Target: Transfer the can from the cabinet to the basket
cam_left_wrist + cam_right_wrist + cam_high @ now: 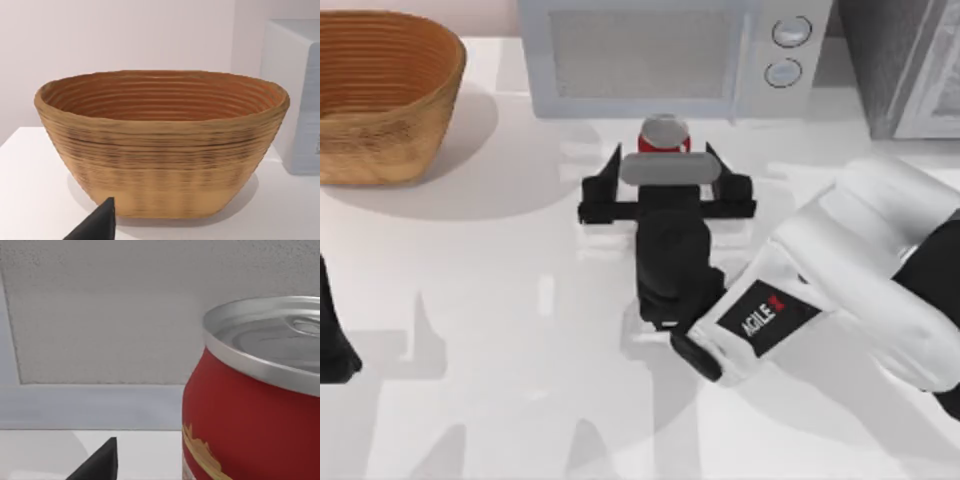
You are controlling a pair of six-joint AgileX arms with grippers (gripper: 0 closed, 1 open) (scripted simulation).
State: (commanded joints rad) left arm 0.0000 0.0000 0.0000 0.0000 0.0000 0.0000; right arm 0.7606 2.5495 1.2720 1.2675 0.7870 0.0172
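Can (664,134): upright before the microwave (670,50), just ahead of my open right claw, not gripped. Right wrist view: red label. Basket (380,95): far left.

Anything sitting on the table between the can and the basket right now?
No. In the top view the white table is bare between the can, at the right gripper before the microwave, and the basket at far left.

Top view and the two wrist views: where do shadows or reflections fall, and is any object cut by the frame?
Top view: the tan woven wicker basket casts a soft shadow toward the white microwave, and the glossy white table shows faint reflections. Left wrist view: a thin shadow lies under the basket. Right wrist view: the small red drink can is cut by the frame, its silver top bright.
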